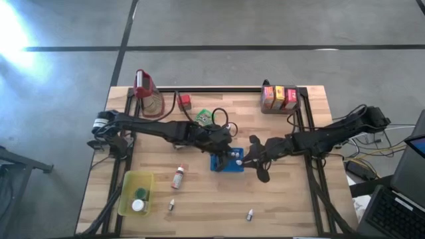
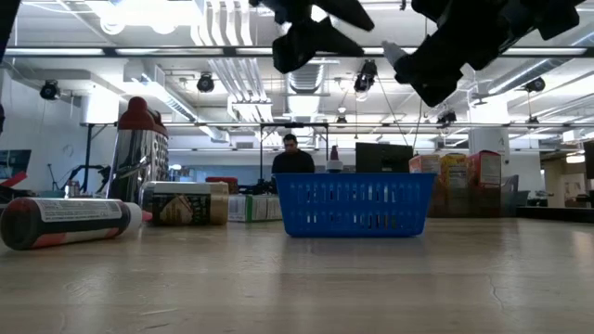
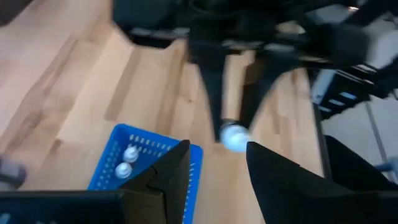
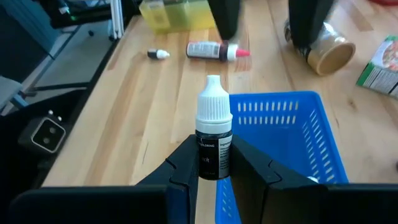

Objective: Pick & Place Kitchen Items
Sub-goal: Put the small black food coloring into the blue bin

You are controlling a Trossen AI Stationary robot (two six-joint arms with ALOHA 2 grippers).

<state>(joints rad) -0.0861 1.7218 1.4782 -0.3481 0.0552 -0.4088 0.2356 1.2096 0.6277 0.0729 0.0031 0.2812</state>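
Note:
The blue perforated tray [image 1: 222, 166] stands mid-table with two tiny white-capped bottles [image 3: 127, 160] in it. My right gripper [image 4: 214, 148] hovers just right of the tray [image 4: 292, 124], shut on a small black-labelled bottle with a white cap [image 4: 214, 124]. My left gripper [image 3: 217, 158] hangs open over the tray's far side [image 1: 229, 147], facing the right gripper, with nothing between its fingers. In the low view both grippers sit well above the tray [image 2: 355, 204]. My right gripper pinches the bottle's black-labelled body [image 4: 213, 163] between its two fingers. The fingers slant down from the table's right side and lie along the bottle. The white cap [image 3: 234, 137] sticks out past the fingertips, and the bottle is lifted clear of table and tray.
A yellow tub [image 1: 136, 192] stands near left. A red-capped bottle [image 1: 178, 177] lies beside it, and two tiny bottles [image 1: 171, 206] [image 1: 250, 214] lie near the front edge. Cartons [image 1: 279, 98] stand far right, a red-topped jug [image 1: 147, 93] far left, and a green packet [image 1: 202, 117] behind the tray.

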